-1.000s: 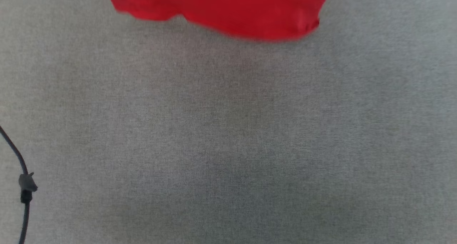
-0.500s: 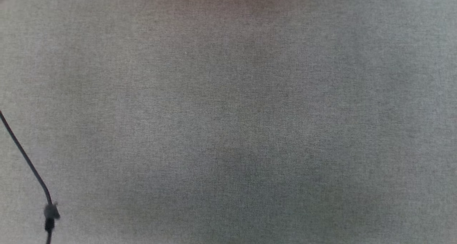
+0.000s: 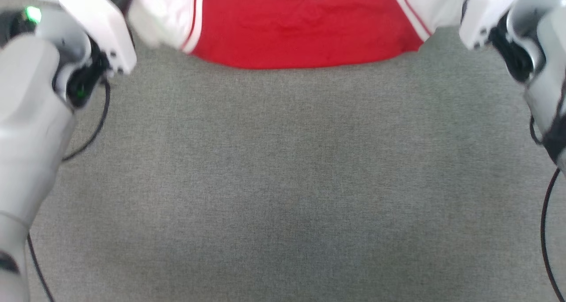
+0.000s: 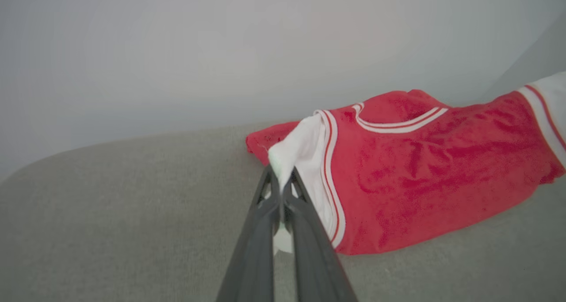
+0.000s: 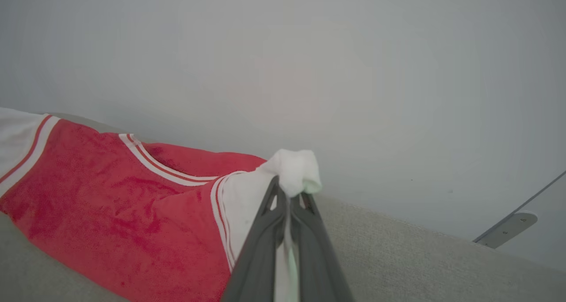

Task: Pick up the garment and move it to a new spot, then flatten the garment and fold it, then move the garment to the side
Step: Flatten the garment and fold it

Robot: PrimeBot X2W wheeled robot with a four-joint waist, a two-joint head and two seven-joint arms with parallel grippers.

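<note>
Clamping garment (image 4: 420, 160) by its white sleeve tips, left pincer (image 4: 281, 188) and right pincer (image 5: 289, 195) fully closed; red body between them.

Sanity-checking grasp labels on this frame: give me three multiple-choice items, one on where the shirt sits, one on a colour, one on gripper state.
1. In the head view, where is the garment?
A) along the top edge B) along the bottom edge C) dead centre
2. What colour are its sleeves?
A) black B) white C) blue
3. How do the left gripper and right gripper stand?
A) both open B) one open, one shut C) both shut on a sleeve

Answers:
1 A, the red cloth runs along the top, above the grey surface.
2 B, both wrist views show them white.
3 C, each wrist view shows closed fingers pinching white cloth.
</note>
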